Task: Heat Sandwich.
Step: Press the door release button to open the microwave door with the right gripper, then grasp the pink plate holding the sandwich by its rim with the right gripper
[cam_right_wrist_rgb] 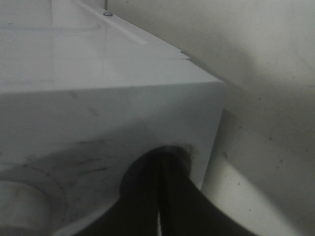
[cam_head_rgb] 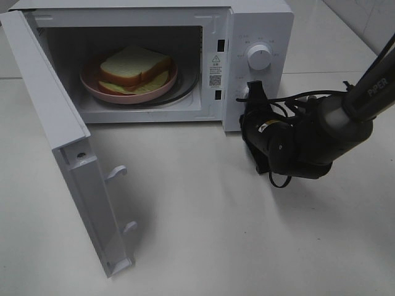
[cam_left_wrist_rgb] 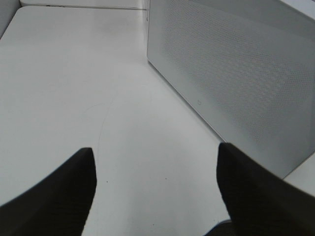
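Overhead view. The microwave (cam_head_rgb: 160, 116) stands at the rear of the table (cam_head_rgb: 203, 234), its door (cam_head_rgb: 68, 142) swung out to the front left. Inside the cavity (cam_head_rgb: 185, 43), the sandwich (cam_head_rgb: 133, 66) lies on a plate (cam_head_rgb: 92, 87). The control panel (cam_head_rgb: 278, 37) sits right of the cavity, with a knob (cam_head_rgb: 259, 57) in its upper part. The right end effector (cam_head_rgb: 252, 91) reaches in from the right, at the panel below that knob. The left end effector (cam_left_wrist_rgb: 155, 147) hangs over the table, a microwave wall beside it.

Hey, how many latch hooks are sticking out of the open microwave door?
2. Both are on the free edge of the door: the upper hook just below its top corner, and the lower hook nearer the bottom corner. None appears to be hidden.
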Action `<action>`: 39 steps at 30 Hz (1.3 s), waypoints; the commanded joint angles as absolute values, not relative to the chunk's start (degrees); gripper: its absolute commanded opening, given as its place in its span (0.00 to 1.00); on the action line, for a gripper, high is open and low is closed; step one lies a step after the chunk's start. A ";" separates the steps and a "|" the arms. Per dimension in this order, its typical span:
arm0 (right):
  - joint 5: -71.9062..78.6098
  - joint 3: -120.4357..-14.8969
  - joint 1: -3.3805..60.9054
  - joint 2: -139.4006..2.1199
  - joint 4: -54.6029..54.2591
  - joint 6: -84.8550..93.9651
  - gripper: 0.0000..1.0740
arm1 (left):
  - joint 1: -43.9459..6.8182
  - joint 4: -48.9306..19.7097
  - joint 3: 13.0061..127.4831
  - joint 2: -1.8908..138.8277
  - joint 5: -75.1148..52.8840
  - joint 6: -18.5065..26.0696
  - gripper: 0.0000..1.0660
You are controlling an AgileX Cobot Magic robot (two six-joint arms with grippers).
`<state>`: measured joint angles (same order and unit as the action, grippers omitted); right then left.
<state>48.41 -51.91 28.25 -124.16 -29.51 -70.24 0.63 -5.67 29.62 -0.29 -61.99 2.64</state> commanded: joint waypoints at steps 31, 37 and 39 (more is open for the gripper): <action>57.35 -21.77 27.56 -95.74 -26.13 -67.38 0.00 | 0.40 -5.67 29.56 -0.63 -61.25 2.69 0.62; 56.26 -18.96 27.56 -87.03 -26.18 -57.24 0.01 | 0.40 -5.67 29.56 -0.63 -61.25 2.69 0.62; 52.25 -18.68 27.56 -82.68 -26.18 -49.50 0.01 | 0.40 -5.67 29.56 -0.63 -61.25 2.69 0.62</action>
<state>55.58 -18.96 27.67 -86.46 -26.76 -57.24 0.63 -5.61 29.62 -0.29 -61.99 2.64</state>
